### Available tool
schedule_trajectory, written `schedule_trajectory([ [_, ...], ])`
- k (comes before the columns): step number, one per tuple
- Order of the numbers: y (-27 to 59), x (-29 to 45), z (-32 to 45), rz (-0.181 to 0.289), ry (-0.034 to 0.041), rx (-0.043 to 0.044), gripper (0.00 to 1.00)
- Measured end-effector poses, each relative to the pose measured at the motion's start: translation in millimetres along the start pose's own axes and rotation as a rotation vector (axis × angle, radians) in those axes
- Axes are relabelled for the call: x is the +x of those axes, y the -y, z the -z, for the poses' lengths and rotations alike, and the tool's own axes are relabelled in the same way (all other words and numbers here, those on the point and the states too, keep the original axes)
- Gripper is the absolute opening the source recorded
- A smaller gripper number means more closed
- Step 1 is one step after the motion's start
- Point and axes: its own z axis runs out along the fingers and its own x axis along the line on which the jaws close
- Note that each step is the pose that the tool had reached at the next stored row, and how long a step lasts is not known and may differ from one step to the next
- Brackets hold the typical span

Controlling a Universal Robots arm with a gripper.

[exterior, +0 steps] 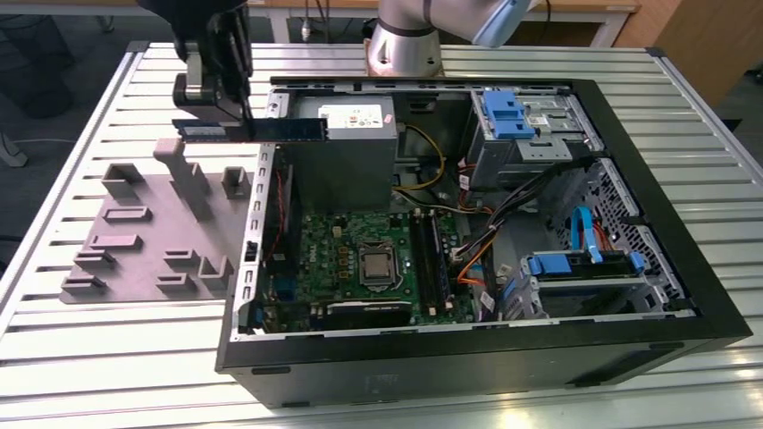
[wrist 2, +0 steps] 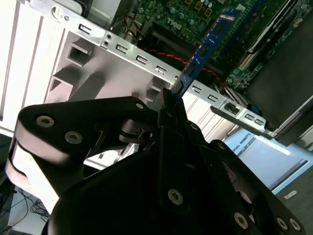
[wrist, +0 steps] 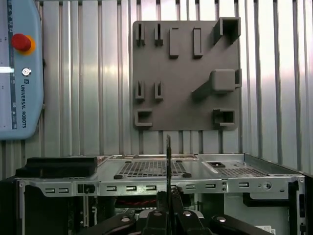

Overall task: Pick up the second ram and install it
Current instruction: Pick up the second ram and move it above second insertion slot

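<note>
1. One ram (exterior: 292, 130): dark-blue flat stick, white sticker near one end. In the exterior view it is held level in the air, above the case wall at that view's left. One end reaches toward the power supply (exterior: 346, 121). It touches neither table nor motherboard. It is seen edge-on in the first wrist view (wrist: 168, 156).
2. One gripper (exterior: 227, 121): black, clenched on the ram. In the second wrist view (wrist 2: 172, 100) the tips pinch the stick (wrist 2: 205, 46), which juts out past them over the case rail.
3. One case (exterior: 477, 357): black, open, lying on its side on the table.
4. One motherboard (exterior: 346, 241): green, on the case floor, well apart from the ram.
5. One fixture (exterior: 131, 250): grey moulded plate with raised blocks and slots. It lies flat on the table just beside the case at the exterior view's left, and also shows in the first wrist view (wrist: 186, 73).
6. One pendant (wrist: 19, 73): light blue with a red button, lying on the table near the fixture.
7. One table (exterior: 71, 116): ribbed metal slats, carrying case, fixture and pendant.
</note>
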Motion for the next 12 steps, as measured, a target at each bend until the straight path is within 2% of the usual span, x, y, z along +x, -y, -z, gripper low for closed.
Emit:
schedule_trajectory([
  [12,31.6,-1.1,0.3,0.0,0.0,0.0,0.14],
])
